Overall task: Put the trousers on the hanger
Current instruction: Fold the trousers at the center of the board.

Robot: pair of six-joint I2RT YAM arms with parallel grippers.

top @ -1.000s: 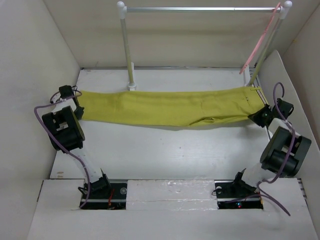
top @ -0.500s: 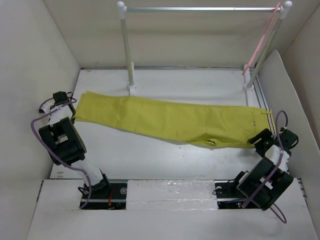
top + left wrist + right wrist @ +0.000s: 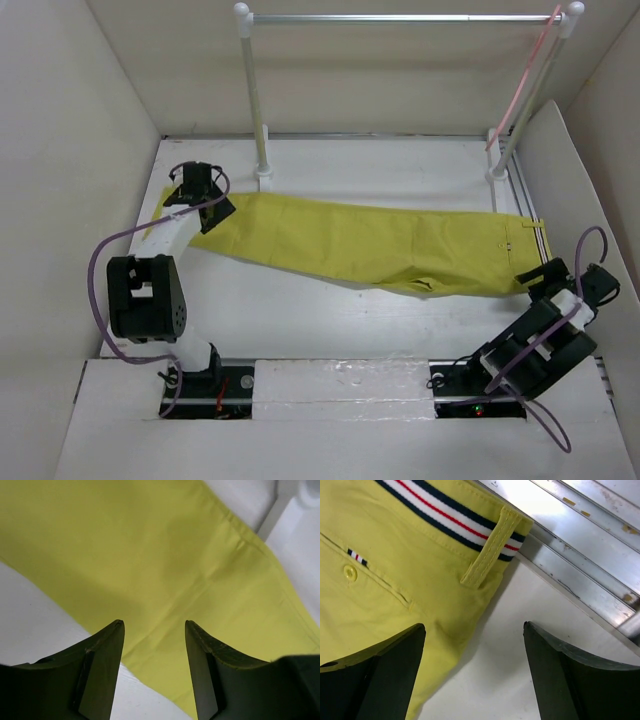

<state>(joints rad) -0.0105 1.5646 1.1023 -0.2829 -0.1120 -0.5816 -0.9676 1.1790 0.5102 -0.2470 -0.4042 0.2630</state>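
Note:
The mustard-yellow trousers [image 3: 370, 245] lie flat across the table, legs to the left and striped waistband [image 3: 455, 517] to the right. My left gripper [image 3: 205, 200] hovers over the leg end, open, with cloth [image 3: 150, 555] and some bare table below the gap [image 3: 154, 625]. My right gripper [image 3: 535, 277] stands open just off the waistband corner; its left finger is over the cloth [image 3: 395, 580], its midpoint [image 3: 474, 625] over bare table. The pale pink hanger [image 3: 520, 90] hangs from the right end of the rail, apart from both grippers.
A rack with white posts [image 3: 255, 100] and a silver rail [image 3: 400, 17] stands at the back of the table. Metal tracks [image 3: 580, 555] run along the right edge beside the waistband. White walls close in the left, right and back sides.
Both grippers opened and let go of the trousers, which dropped from stretched in the air to flat on the table. The left arm swung inward over the leg end; the right arm pulled back.

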